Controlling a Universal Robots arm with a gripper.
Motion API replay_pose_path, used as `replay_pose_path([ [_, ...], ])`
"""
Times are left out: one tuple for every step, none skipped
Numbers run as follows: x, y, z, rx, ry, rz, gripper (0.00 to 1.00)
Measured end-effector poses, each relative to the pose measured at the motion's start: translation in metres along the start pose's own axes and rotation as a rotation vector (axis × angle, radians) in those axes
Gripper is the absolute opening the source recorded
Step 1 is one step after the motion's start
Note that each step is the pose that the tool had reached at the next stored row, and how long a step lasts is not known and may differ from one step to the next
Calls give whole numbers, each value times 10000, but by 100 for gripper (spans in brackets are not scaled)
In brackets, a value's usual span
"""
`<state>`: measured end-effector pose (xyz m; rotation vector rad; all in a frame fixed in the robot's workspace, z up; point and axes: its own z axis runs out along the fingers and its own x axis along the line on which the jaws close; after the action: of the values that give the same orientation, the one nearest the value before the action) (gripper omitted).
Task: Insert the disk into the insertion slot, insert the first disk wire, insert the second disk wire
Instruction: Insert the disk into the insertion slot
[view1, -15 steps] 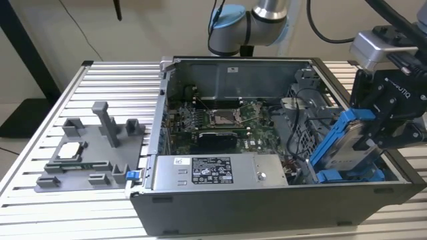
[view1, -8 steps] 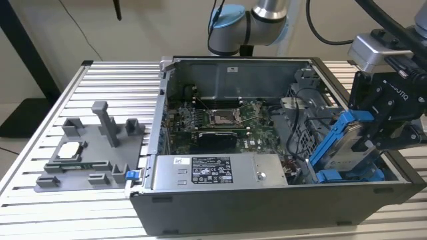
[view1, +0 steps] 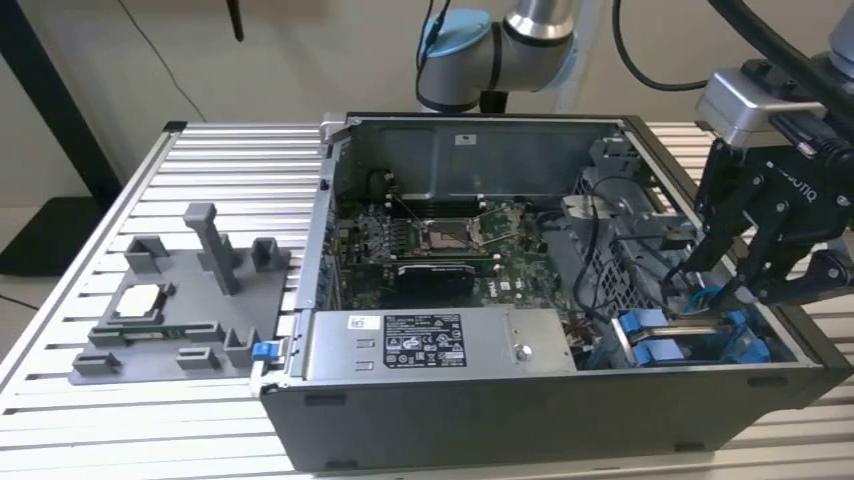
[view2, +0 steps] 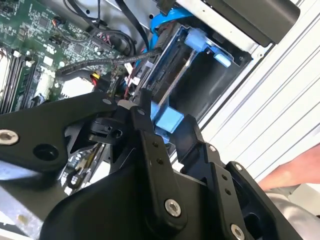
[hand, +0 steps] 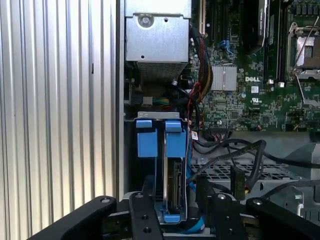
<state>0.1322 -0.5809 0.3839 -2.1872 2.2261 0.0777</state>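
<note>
Gripper (hand: 175, 200) with jaws part open, holding nothing, astride the near end of the disk (hand: 173, 175), a narrow gap at each side. The disk stands on edge in the slot (hand: 157, 116); beyond the jaws, two blue clips (hand: 145, 139), then the motherboard (hand: 240, 100) off to one side.

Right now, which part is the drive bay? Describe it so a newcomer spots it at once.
Find the open computer case on the slatted table. Go to its near corner on the exterior view's right, past the grey power-supply box, below the gripper. The insertion slot is the grey metal bay there; bright blue plastic clips set it apart from the green motherboard.
</note>
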Motion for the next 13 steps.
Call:
replay_pose_path([
  [0,0,-2,0,-2,0,100],
  [0,0,-6,0,-5,0,100],
  [0,0,-12,0,-7,0,100],
  [-1,1,-21,0,-8,0,100],
  [-2,1,-33,0,-11,0,100],
  [-3,1,-46,0,-15,0,100],
  [-4,1,-56,0,-19,1,100],
  [-8,1,-61,0,-24,1,100],
  [-17,2,-65,0,-29,6,100],
  [-28,4,-74,0,-33,9,100],
  [-40,5,-81,1,-39,11,100],
  [-53,7,-90,3,-43,13,100],
  [-67,8,-101,7,-46,16,100],
])
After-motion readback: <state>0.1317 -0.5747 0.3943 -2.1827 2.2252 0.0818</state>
